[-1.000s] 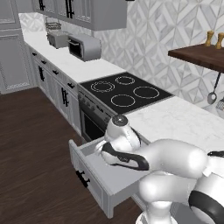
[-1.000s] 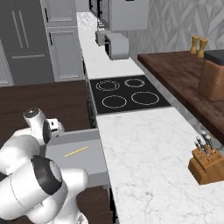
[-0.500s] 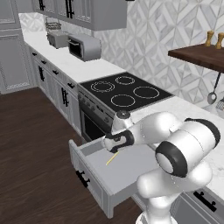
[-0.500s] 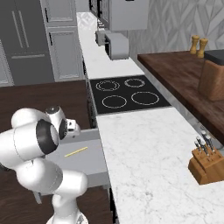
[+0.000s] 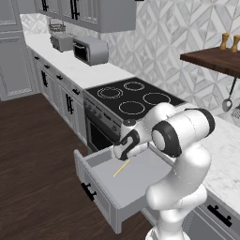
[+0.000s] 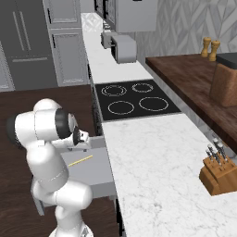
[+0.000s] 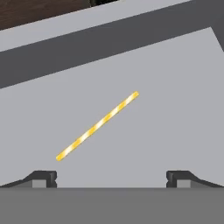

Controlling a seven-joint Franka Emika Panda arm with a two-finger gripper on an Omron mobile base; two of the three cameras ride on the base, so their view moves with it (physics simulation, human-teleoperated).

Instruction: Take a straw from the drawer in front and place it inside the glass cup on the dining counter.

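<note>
My two-finger dark-tipped gripper (image 7: 111,178) hangs spread wide over the open drawer, nothing between the tips, which stand apart at the bottom of the hand view. Just ahead of them the thin yellow straw with pale stripes (image 7: 97,126) lies flat on the bare grey floor of the wide, shallow light-grey drawer (image 7: 175,96), running on a slant across the line between my fingers and sitting nearer the left tip than the right.

That slant is my first worry. If I come down as I am, I judge one fingertip could land on the straw's near end and flick it away, or the tips could close along it and roll it out.

It lies flush on a smooth floor, so stopping short means closing on air, while pressing too deep jams my tips into the floor.

From the left base view the straw (image 5: 121,168) sits mid-drawer, with my gripper (image 5: 123,151) above it and the drawer's front panel (image 5: 96,194) well clear. A weak pinch far from the straw's middle could let it tilt and slip once lifted.
</note>
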